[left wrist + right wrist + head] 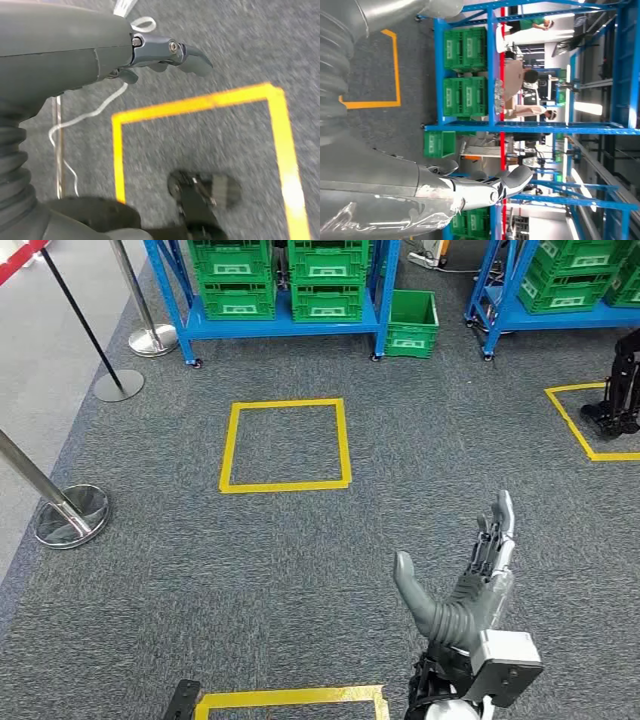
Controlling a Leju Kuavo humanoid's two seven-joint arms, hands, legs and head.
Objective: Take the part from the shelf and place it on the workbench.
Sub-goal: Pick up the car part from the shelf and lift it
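My right hand point(468, 585) is raised over the grey carpet at the lower right of the head view, thumb out and fingers spread, holding nothing. The same right hand point(471, 187) reaches toward the blue shelf point(491, 125) stacked with green crates point(465, 95) in the right wrist view. A blue shelf point(287, 315) with green crates point(238, 280) stands across the far side of the floor. My left hand point(166, 55) hangs over the floor with its fingers stretched out and empty. I cannot pick out the part on the shelf.
A yellow tape square point(287, 445) marks the carpet ahead, another tape square point(294, 700) lies at my feet. A loose green crate point(411, 325) sits beside the shelf. Stanchion bases point(72, 515) stand at the left. A second blue shelf point(558, 290) is at the far right.
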